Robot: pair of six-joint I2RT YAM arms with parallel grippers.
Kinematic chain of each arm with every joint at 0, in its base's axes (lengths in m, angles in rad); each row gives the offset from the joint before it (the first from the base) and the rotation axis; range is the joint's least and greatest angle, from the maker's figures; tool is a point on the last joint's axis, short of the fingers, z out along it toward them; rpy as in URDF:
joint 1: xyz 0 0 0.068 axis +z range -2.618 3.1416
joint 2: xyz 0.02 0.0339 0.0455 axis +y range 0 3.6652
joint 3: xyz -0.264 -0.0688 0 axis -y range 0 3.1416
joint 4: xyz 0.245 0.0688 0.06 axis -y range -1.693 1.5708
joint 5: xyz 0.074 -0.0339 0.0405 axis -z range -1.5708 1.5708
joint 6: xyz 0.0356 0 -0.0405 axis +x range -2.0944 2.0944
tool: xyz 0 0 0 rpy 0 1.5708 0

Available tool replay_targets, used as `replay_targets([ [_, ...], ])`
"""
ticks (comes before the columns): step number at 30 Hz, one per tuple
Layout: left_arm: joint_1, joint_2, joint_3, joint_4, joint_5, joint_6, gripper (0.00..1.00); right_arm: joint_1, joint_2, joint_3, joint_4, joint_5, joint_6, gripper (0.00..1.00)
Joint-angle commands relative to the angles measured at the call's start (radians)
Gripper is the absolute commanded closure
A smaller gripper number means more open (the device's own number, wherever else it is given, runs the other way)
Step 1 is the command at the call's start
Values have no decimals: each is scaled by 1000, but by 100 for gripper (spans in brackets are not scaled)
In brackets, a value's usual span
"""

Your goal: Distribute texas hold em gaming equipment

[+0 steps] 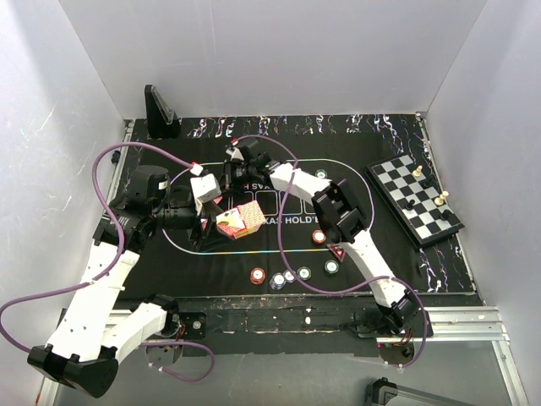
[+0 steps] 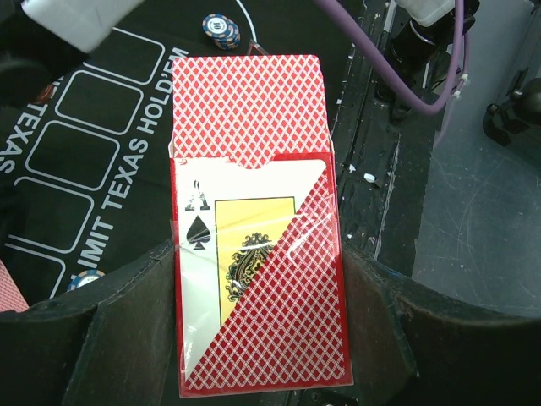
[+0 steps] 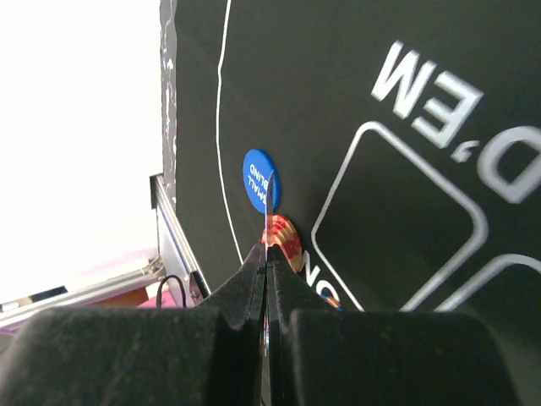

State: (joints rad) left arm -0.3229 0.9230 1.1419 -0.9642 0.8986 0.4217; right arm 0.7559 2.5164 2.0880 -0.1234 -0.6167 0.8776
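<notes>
The views show the left gripper (image 2: 258, 338) clamped on an open red card box (image 2: 254, 245), the right gripper (image 3: 267, 283) pinching a card (image 3: 267, 216) edge-on, both above the black mat (image 2: 84, 127), white walls (image 1: 254, 51) around.

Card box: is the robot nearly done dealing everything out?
Not nearly. Done: the card box is open, and a red chip sits out on the mat. In hand: the left gripper holds the box; the right gripper pinches one thin card. Left: the row of chips by the arms looks undealt.

My red card box (image 2: 258, 279) is flap-open, ace of spades showing; one card (image 3: 268, 211) sits edge-on, chips (image 1: 277, 280) in a loose row on the mat (image 1: 211, 262).
</notes>
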Motion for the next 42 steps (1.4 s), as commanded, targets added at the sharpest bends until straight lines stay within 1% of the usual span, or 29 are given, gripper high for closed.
replay_targets([
  [1,-1,-19,7,33,28,0,100,78,-13,92,16,-80,8,96],
  [4,-1,-18,4,38,31,0,100,115,-48,29,47,-72,1,96],
  [6,-2,-18,4,42,34,-3,100,131,-59,17,41,-68,-14,96],
  [10,-1,-19,7,41,34,-6,100,151,-42,53,24,-81,-9,94],
  [12,1,-26,7,39,31,-8,100,163,-15,87,7,-92,-5,87],
  [14,-1,-30,7,36,28,-8,100,177,7,113,-8,-97,-8,75],
  [19,-1,-38,1,38,25,-9,100,195,44,150,-41,-95,-8,50],
  [24,-1,-35,4,39,26,-12,100,181,13,139,-85,-54,-48,38],
  [25,-1,-33,4,39,28,-12,100,171,1,127,-81,-48,-51,36],
  [29,-2,-35,4,38,26,-12,100,117,-57,95,-64,-43,-46,32],
  [32,-1,-38,-10,39,19,-9,100,63,-123,80,-65,-49,-45,26],
  [34,-2,-44,-22,44,16,-6,100,11,-181,58,-73,-55,-46,19],
  [36,-1,-49,-33,48,10,-3,100,-36,-240,26,-85,-72,-46,16],
  [39,-1,-53,-53,61,10,0,100,-116,-353,-66,-113,-84,-51,14],
  [42,-1,-49,-70,74,10,3,100,-187,-479,-216,-101,-92,-55,13],
])
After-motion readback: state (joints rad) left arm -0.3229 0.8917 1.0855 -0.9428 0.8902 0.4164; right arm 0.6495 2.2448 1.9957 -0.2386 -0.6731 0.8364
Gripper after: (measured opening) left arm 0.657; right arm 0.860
